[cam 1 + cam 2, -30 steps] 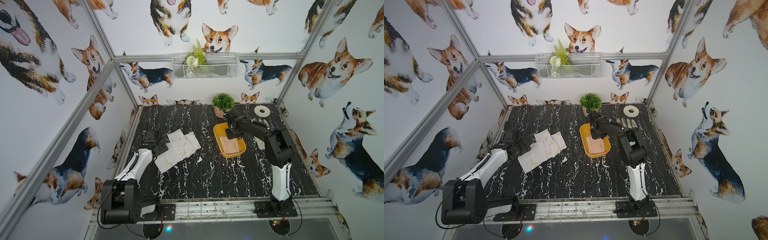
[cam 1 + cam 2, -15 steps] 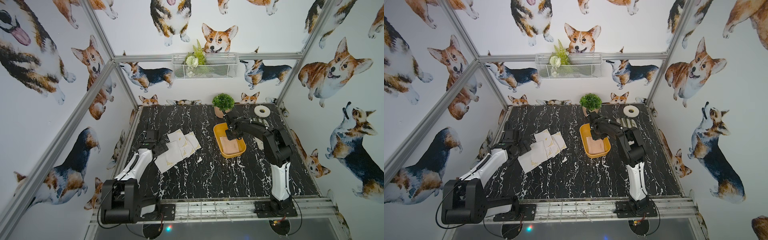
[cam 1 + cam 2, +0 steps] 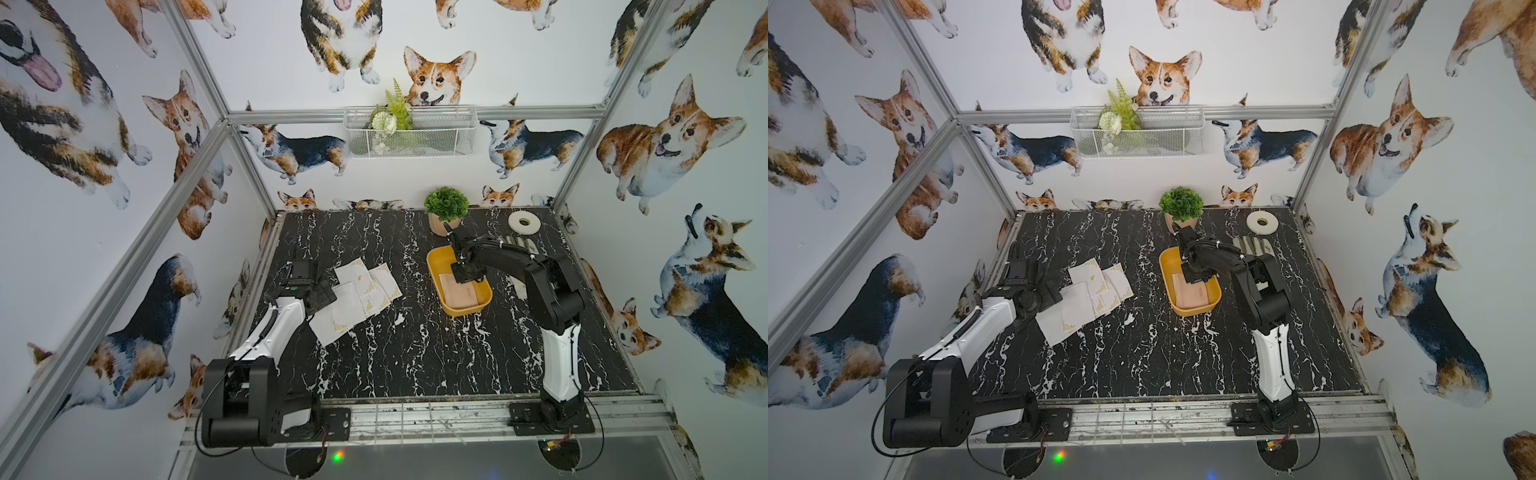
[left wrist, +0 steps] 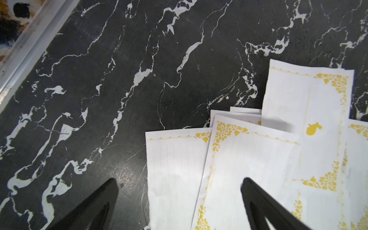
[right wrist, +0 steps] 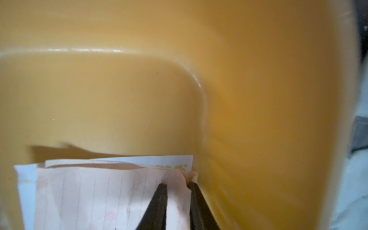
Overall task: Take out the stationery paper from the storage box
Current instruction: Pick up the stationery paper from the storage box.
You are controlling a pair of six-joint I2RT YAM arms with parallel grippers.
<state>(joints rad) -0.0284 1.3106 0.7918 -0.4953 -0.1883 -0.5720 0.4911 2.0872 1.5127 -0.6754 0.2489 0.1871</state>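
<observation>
Room: corgi-print walls, a white wire basket point(image 3: 440, 141) of greenery hung on the back wall.
Desk: black marble-look desk point(image 3: 415, 357) with white veins.
Storage box: shallow yellow-orange plastic storage box point(image 3: 435, 270), rectangular with rounded corners, right of the desk's middle, nearer its far edge.
Stationery paper: thin rectangular stationery paper point(image 3: 459, 293), a ruled peach-pink sheet on top, lying inside the storage box; a white sheet with gold print point(image 5: 159, 160) peeks out beneath it.
Loose sheets: white gold-cornered sheets point(image 3: 357, 295) fanned and overlapping on the desk near its left edge.
Right fingers: my right fingers point(image 5: 157, 205) are down in the box at a corner of the stack, drawn close, a raised fold of the top peach sheet between them, not yet pinched.
Left fingers: my left fingers point(image 4: 256, 197) are spread wide and hold nothing; one tip over bare desk, the other over a white sheet; they hang above, touching neither.
Far edge: green potted plant point(image 3: 445, 203); white tape roll point(image 3: 524, 224) near the far right corner.
</observation>
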